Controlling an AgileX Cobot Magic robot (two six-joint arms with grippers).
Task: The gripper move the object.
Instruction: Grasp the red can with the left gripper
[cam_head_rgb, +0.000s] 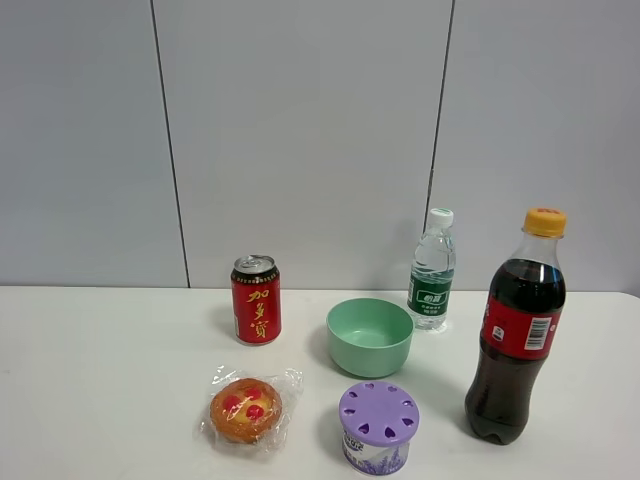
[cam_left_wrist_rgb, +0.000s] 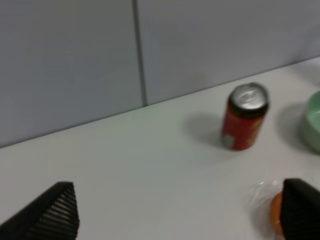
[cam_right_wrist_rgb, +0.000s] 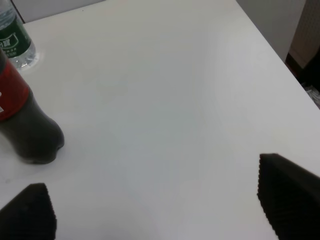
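A small red drink can (cam_head_rgb: 256, 299) with yellow Chinese characters and a silver top stands upright on the white table, left of a green bowl. It also shows in the left wrist view (cam_left_wrist_rgb: 244, 117), well ahead of my left gripper (cam_left_wrist_rgb: 180, 215), whose black fingers (cam_left_wrist_rgb: 47, 215) stand wide apart and hold nothing. My right gripper (cam_right_wrist_rgb: 160, 210) is open and empty over bare table, with the cola bottle beside it. Neither gripper shows in the exterior high view.
A green bowl (cam_head_rgb: 369, 336), a water bottle (cam_head_rgb: 432, 270), a tall cola bottle (cam_head_rgb: 518, 330), a purple-lidded tub (cam_head_rgb: 377, 426) and a wrapped pastry (cam_head_rgb: 246, 409) stand on the table. The table's right edge (cam_right_wrist_rgb: 280, 55) shows in the right wrist view.
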